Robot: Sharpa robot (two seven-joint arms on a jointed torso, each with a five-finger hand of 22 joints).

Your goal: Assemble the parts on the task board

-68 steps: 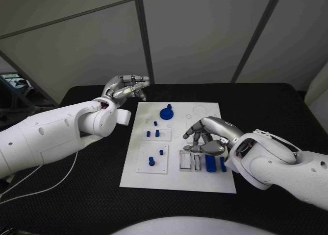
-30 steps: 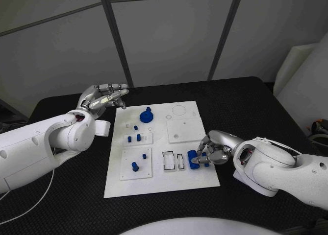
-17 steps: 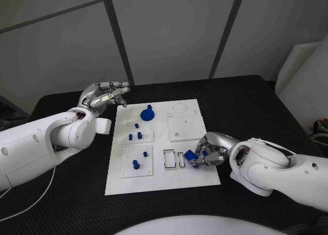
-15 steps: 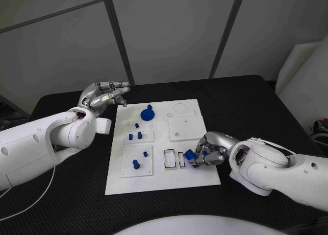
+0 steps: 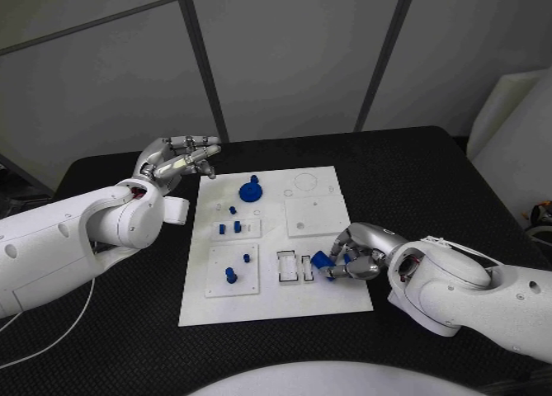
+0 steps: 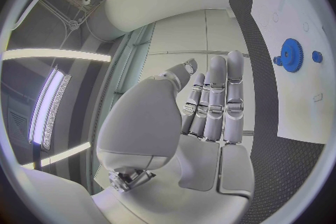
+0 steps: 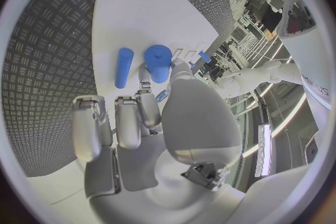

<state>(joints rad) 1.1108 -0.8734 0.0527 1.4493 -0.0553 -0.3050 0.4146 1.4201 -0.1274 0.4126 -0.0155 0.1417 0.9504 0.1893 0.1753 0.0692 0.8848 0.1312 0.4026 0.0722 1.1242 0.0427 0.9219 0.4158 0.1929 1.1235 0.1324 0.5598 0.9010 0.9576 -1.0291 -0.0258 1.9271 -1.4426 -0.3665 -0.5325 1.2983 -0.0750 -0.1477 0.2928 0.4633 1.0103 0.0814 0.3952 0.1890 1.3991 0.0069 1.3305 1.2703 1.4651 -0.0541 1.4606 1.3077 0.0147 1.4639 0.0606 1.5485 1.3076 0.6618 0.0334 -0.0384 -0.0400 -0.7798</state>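
Note:
The white task board (image 5: 311, 293) lies in the middle of the black table. My right hand (image 5: 359, 254) sits at the board's near right side and pinches a wide blue block (image 5: 320, 263), tilted, beside the empty rectangular slots (image 5: 285, 266). The right wrist view shows that blue block (image 7: 158, 61) between the fingertips (image 7: 143, 77), with a narrow blue bar (image 7: 123, 67) lying on the board (image 7: 133, 5) next to it. My left hand (image 5: 178, 157) hovers off the board's far left corner, fingers straight, holding nothing; the left wrist view shows this hand (image 6: 210, 106) too.
A blue gear (image 5: 248, 192) stands at the board's far end, also in the left wrist view as the gear (image 6: 291, 55). Small blue pegs (image 5: 229, 228) stand in the left plates, with a peg (image 5: 230, 277) nearer me. Black table (image 5: 442, 181) surrounds the board.
My right hand has closed round the wide blue block and tipped it up from lying flat. The left hand has stayed where it was.

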